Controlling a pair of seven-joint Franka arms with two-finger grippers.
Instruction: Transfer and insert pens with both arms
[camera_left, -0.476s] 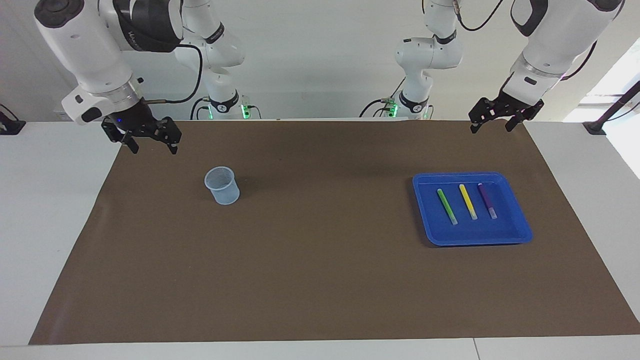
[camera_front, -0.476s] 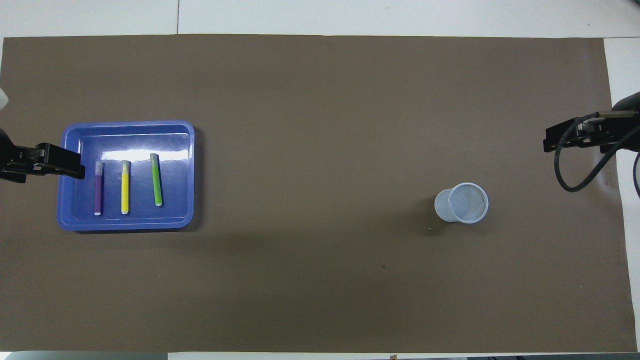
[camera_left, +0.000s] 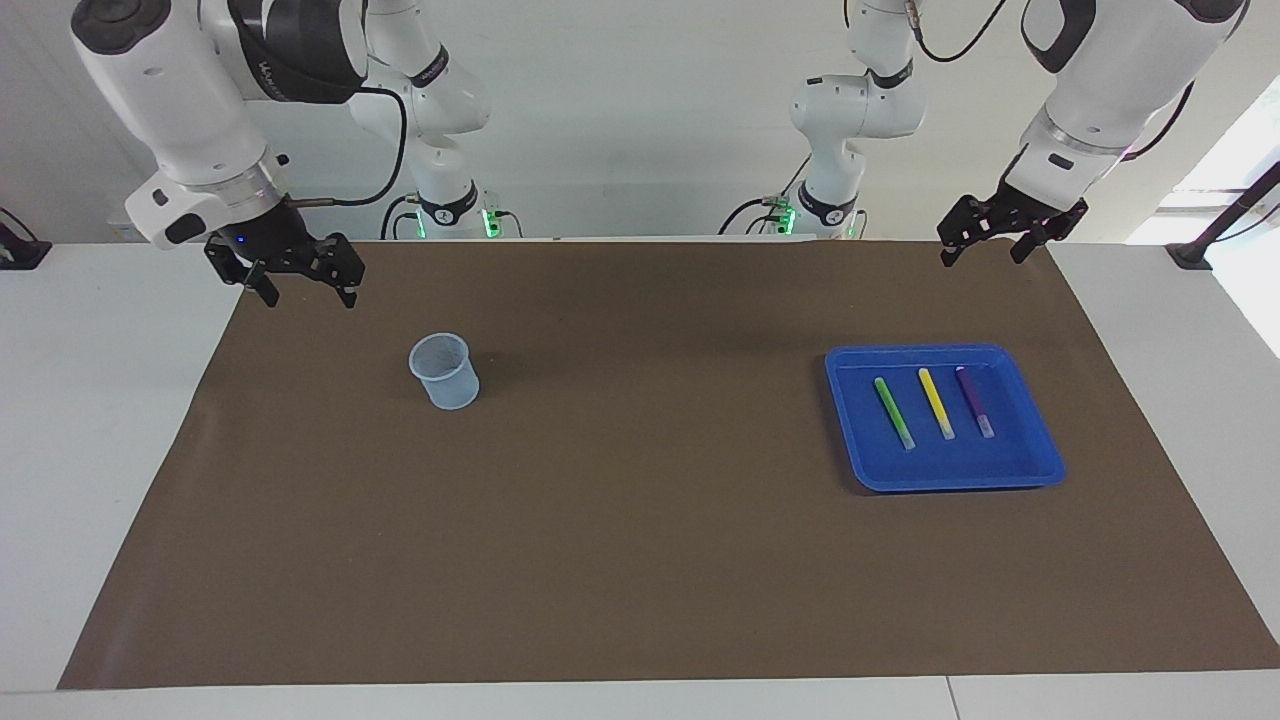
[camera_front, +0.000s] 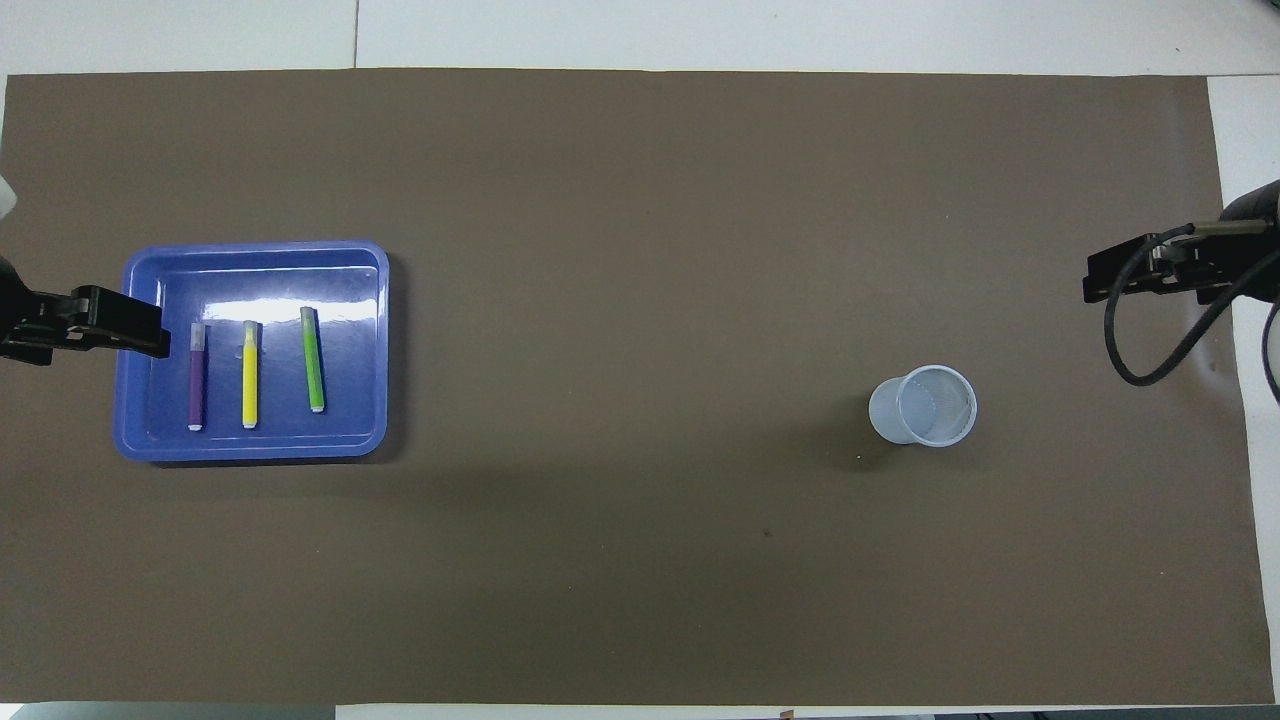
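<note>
Three pens lie side by side in a blue tray (camera_left: 900, 352) (camera_front: 250, 247): a green pen (camera_left: 893, 412) (camera_front: 313, 359), a yellow pen (camera_left: 936, 403) (camera_front: 249, 374) and a purple pen (camera_left: 974, 400) (camera_front: 197, 376), each with a pale end. My left gripper (camera_left: 982, 258) (camera_front: 120, 325) hangs open in the air, empty, well clear of the pens. From overhead it overlaps the tray's rim at the left arm's end. My right gripper (camera_left: 308, 297) (camera_front: 1130, 275) is open and empty, raised over the mat's edge at the right arm's end.
A pale translucent cup (camera_left: 444, 371) (camera_front: 925, 405) stands upright on the brown mat (camera_left: 640, 520) toward the right arm's end. The mat covers most of the white table (camera_left: 90, 420). A black cable (camera_front: 1150, 340) loops from the right wrist.
The right arm has shifted very slightly. The left gripper, the pens, the tray and the cup stay where they were.
</note>
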